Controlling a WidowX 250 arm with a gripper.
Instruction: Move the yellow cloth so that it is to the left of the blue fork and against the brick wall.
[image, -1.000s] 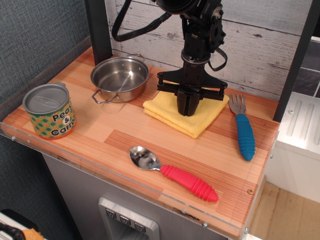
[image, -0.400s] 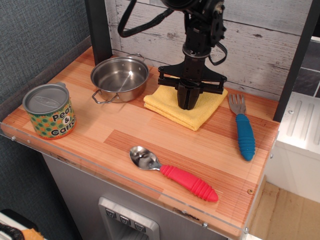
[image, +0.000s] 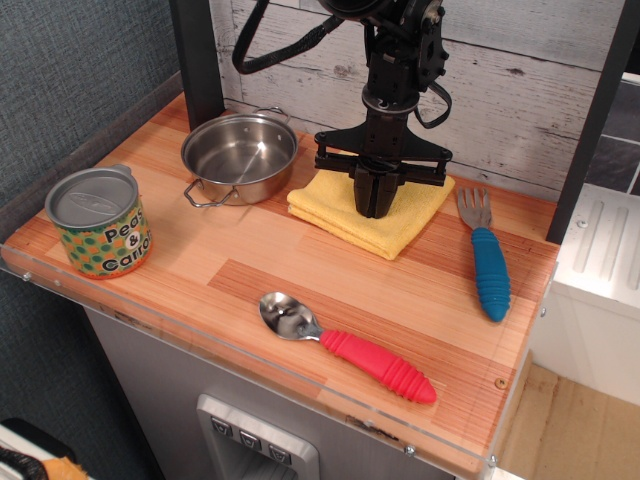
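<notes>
The yellow cloth (image: 412, 217) lies folded on the wooden table at the back, its far edge close to the whitewashed plank wall (image: 520, 90). The blue fork (image: 488, 268) lies just right of the cloth, tines toward the wall. My gripper (image: 375, 208) comes straight down onto the middle of the cloth. Its fingers stand close together and press on the fabric. The cloth sits between the steel pot and the fork.
A steel pot (image: 240, 150) stands left of the cloth. A patterned can (image: 98, 220) is at the front left. A red-handled spoon (image: 350, 347) lies at the front. Dark posts (image: 197, 60) stand at the back left and at the right (image: 595, 120).
The gripper has moved toward the wall with the cloth, which now lies further back. Since 0.4 s ago almost nothing has shifted.
</notes>
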